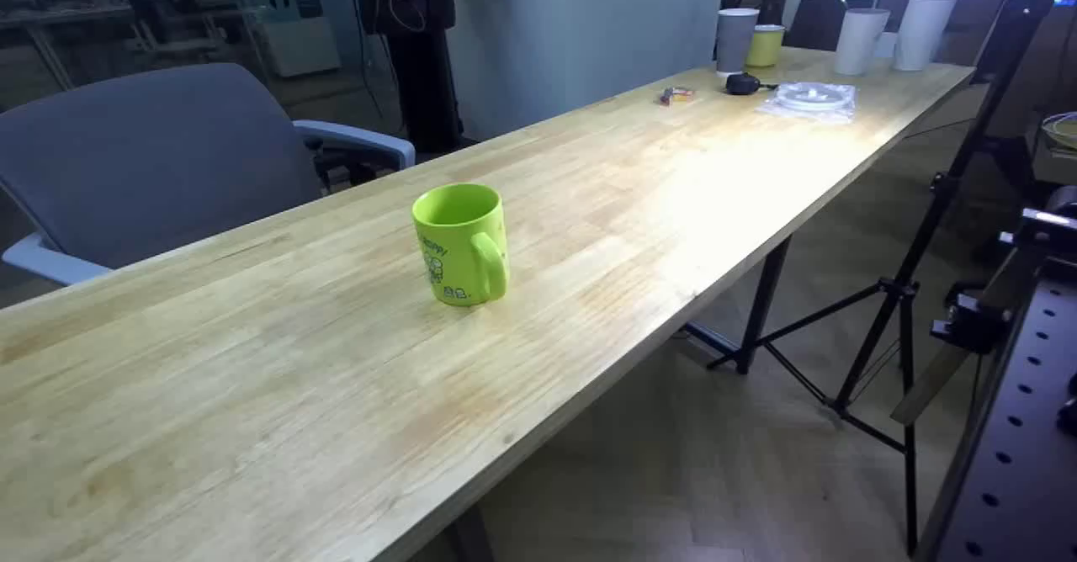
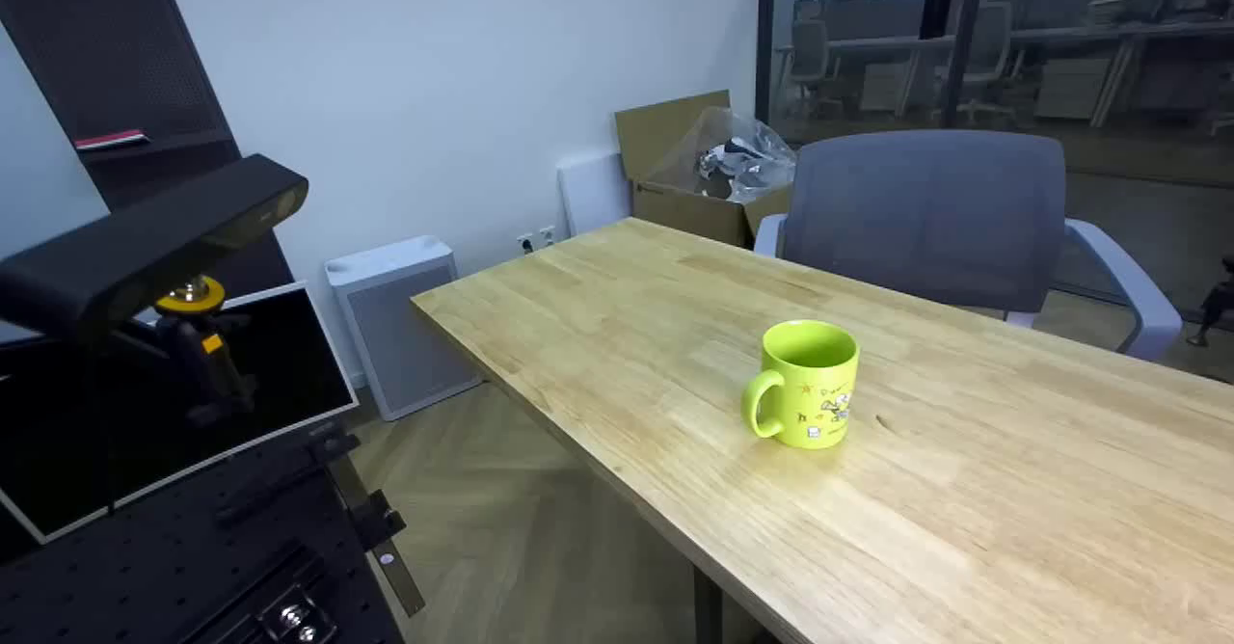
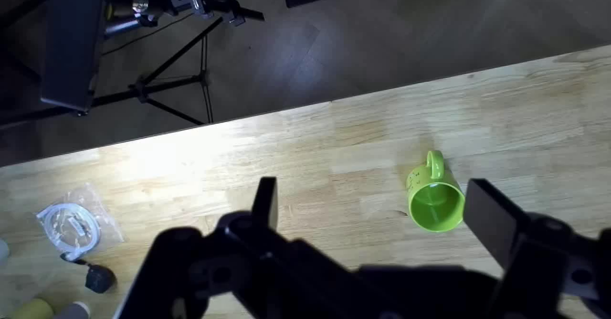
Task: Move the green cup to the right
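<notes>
The green cup point(image 1: 453, 251) is a lime-green mug with small printed drawings and a side handle. It stands upright on the wooden table point(image 1: 294, 360), and it also shows in an exterior view point(image 2: 819, 403). In the wrist view the cup point(image 3: 432, 204) appears between the fingers, close to the right-hand finger in the picture, with its handle pointing up the picture. My gripper point(image 3: 371, 197) is open and empty, with fingers wide apart, above the table. The gripper does not show in either exterior view.
At the table's far end are a grey cup point(image 1: 735, 45), a yellow-green cup point(image 1: 765, 47), white cups point(image 1: 860, 45), a bagged white coil point(image 1: 812, 98) and a small black object point(image 1: 742, 84). A chair point(image 2: 930, 225) stands along one long edge. A tripod point(image 1: 904, 288) stands beside the opposite edge.
</notes>
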Controlling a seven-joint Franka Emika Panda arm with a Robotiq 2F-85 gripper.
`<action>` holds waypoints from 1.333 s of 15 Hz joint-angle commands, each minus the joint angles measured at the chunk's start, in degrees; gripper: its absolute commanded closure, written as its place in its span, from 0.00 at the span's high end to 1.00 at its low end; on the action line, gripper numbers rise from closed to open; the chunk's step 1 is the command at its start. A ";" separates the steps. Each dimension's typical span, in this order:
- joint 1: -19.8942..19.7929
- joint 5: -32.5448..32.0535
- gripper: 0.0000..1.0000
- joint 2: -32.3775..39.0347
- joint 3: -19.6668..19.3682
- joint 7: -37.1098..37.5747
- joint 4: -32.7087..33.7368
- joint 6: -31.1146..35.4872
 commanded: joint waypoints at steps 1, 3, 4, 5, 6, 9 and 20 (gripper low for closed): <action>1.28 -0.56 1.00 0.17 -1.03 0.54 0.15 -0.10; 1.28 -0.56 1.00 0.14 -1.02 0.54 0.16 -0.07; 1.28 -0.55 1.00 0.13 -1.02 0.54 0.16 -0.06; 1.28 -0.56 1.00 0.13 -1.02 0.54 0.16 -0.06; 1.28 -0.56 1.00 0.13 -1.02 0.54 0.16 -0.06; 1.28 -0.55 1.00 0.13 -1.02 0.54 0.16 -0.06; 1.65 -0.82 1.00 1.42 -1.48 -0.21 0.04 2.56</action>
